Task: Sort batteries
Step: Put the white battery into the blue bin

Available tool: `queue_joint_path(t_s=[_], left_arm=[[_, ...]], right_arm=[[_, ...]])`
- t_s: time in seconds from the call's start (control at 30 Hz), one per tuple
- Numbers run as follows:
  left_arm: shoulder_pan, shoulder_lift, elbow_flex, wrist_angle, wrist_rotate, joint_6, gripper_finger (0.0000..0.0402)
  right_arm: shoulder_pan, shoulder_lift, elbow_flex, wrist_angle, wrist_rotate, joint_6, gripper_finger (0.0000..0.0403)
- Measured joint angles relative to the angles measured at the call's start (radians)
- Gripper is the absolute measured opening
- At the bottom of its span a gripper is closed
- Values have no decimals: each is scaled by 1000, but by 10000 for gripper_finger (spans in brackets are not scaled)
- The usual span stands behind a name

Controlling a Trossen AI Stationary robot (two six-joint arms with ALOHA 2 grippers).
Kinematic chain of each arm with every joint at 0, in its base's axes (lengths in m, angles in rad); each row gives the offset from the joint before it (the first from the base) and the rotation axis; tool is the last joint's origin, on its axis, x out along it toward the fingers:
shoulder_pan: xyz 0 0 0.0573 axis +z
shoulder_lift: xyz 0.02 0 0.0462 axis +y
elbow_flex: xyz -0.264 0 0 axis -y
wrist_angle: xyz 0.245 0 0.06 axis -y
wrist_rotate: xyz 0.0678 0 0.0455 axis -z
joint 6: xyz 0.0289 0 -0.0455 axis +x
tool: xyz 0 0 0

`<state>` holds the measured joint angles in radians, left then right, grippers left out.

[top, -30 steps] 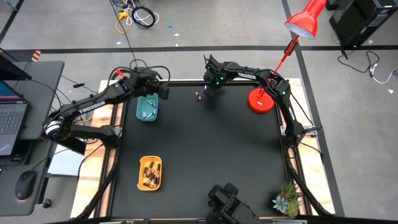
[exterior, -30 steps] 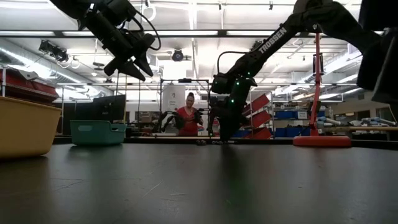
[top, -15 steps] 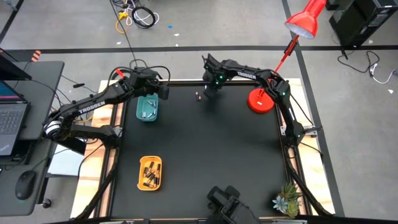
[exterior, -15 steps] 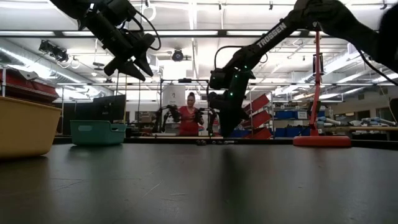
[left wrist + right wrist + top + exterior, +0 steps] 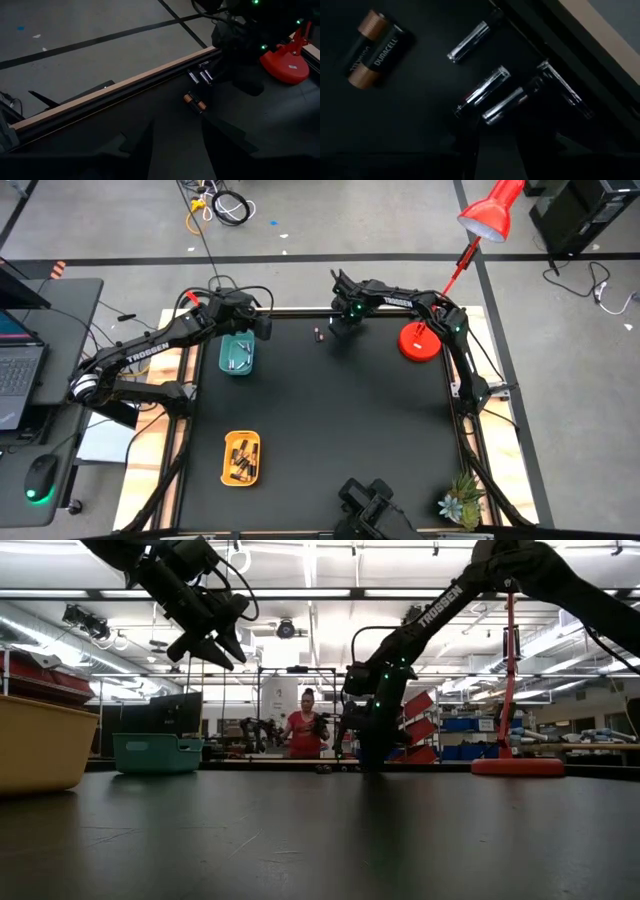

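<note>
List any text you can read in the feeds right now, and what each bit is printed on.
"DURACELL": on a copper-topped battery lying on the mat, right wrist view; it repeats on its neighbour, partly legible.
"TROSSEN": on the left arm, high view.
"TROSSEN": on the right arm, low view.
Markings on the silver batteries: too small to read.

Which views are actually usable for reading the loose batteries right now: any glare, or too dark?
Right wrist view: dim, but the silver batteries glint and the copper-topped pair is legible. Left wrist view: batteries small, fingers in shadow. Low view: ceiling lights backlight the arms into silhouettes.
</note>
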<state>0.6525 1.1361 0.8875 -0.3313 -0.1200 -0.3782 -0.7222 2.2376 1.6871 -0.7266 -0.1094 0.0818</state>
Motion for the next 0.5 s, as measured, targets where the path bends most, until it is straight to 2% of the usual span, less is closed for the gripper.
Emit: queue_joint_path(t_s=[0.17, 0.3, 0.5], left_arm=[[0, 0, 0, -2, 1, -1, 172], [0, 0, 0, -3, 14, -4, 172], [0, 0, 0, -3, 16, -3, 172]], right_arm=[[1, -6, -2, -39, 2, -7, 133], [-11, -22, 24, -148, -80, -51, 133], [-48, -31, 76, -164, -113, 8, 133]])
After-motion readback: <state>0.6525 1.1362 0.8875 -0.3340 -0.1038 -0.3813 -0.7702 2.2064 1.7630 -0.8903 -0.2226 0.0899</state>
